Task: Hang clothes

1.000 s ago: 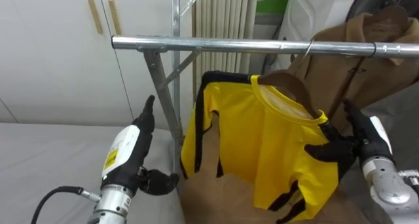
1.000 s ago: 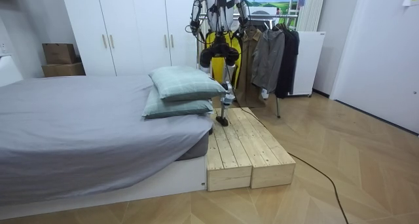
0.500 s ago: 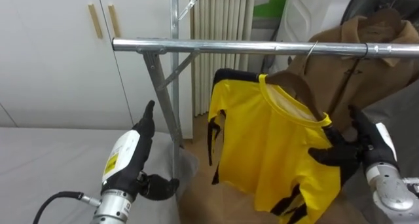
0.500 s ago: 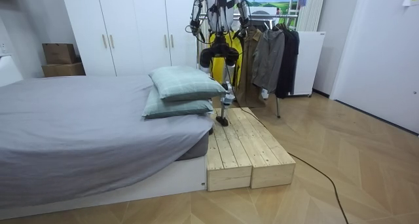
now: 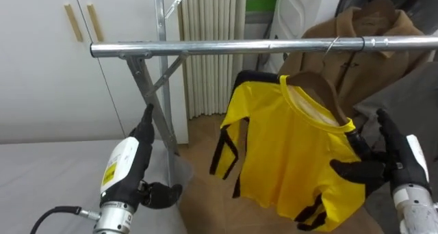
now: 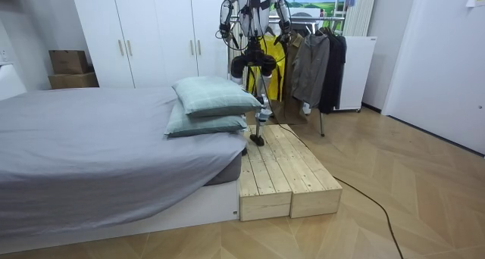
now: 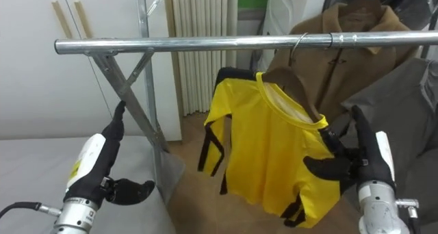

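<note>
Biggest thing around is the grey bed (image 6: 91, 138), beside and below the left robot hand. The robot is standing on the wooden platform (image 6: 284, 172) at the bed's corner, facing the clothes rack. The white wardrobe (image 5: 48, 63) is beyond the left robot hand (image 5: 130, 169).

The metal rail (image 5: 260, 46) runs across above both hands. A brown coat (image 5: 356, 49) hangs on it, up and behind the right robot hand (image 5: 397, 162), and there's a grey garment (image 5: 410, 104) right behind that hand too.

The yellow shirt (image 5: 287, 152) with black trim is on the rail, on a brown hanger (image 5: 321, 90) whose hook sits over the bar. It's between the two hands and much closer to the right one.

Right robot hand: fingers straight up, thumb stuck out towards the shirt's yellow body, holding nothing. It's right at the edge of the shirt, but I honestly can't tell if it's touching.

Left robot hand: also flat and upright with the thumb out, empty, well apart from the shirt, down by the rack's slanted leg (image 5: 154, 111).
</note>
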Robot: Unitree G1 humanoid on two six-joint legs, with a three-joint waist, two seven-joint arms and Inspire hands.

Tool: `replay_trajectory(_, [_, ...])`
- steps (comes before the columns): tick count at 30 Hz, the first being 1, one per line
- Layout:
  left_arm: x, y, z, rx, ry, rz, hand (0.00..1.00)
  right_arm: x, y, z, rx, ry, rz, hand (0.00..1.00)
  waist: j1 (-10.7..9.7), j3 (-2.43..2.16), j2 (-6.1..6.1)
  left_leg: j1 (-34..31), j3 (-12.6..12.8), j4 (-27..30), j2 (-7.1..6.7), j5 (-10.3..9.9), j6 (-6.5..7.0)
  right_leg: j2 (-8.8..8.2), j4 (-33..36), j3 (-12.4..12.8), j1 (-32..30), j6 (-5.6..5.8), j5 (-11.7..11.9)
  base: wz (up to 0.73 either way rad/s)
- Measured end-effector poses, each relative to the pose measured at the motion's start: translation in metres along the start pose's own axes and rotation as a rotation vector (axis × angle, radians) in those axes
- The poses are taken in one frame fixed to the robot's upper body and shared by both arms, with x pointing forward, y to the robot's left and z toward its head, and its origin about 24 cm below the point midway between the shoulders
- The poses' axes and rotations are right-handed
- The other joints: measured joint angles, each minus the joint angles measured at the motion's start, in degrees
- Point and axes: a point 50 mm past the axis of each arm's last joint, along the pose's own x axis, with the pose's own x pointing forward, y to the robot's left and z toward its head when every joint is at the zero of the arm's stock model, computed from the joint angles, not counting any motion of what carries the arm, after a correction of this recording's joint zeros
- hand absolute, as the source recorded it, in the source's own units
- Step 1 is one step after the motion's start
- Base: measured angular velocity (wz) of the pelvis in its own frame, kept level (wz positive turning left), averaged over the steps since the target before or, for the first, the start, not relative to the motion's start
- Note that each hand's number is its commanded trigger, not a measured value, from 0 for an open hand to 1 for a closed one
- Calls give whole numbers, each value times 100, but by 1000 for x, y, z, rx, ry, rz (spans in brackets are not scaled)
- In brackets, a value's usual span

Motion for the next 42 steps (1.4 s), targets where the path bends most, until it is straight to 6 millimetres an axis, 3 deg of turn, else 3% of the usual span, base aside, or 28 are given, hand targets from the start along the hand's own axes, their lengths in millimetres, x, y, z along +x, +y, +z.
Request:
replay_trajectory(13, [-3, -2, -2, -45, 16, 11, 0, -13, -3, 1, -80, -53, -125, 0, -22, -1, -3, 19, -35, 1, 0, -2, 0, 8, -2, 15, -12, 1, 0, -1])
replay_trajectory(26, [-12, -12, -12, -133, 89, -14, 0, -27, 16, -9, 6, -34, -118, 0, -23, -13, 91, 25, -37, 0, 10, -5, 0, -2, -17, -48, 16, 0, 0, 1])
replay_trajectory(36, [-14, -15, -12, -131, 93, -25, 0, -30, 26, -10, 59, -15, -104, 0, -25, -11, 92, 17, -85, -1, 6, -5, 0, 1, -14, -37, 25, 3, 0, 0])
replay_trajectory(42, [-16, -16, -12, -112, 90, -30, 0, -33, 31, -7, -121, -82, -85, 0, -23, -11, 92, -14, -88, 4, 9, -5, 0, 0, -21, -40, 19, 2, 0, 0])
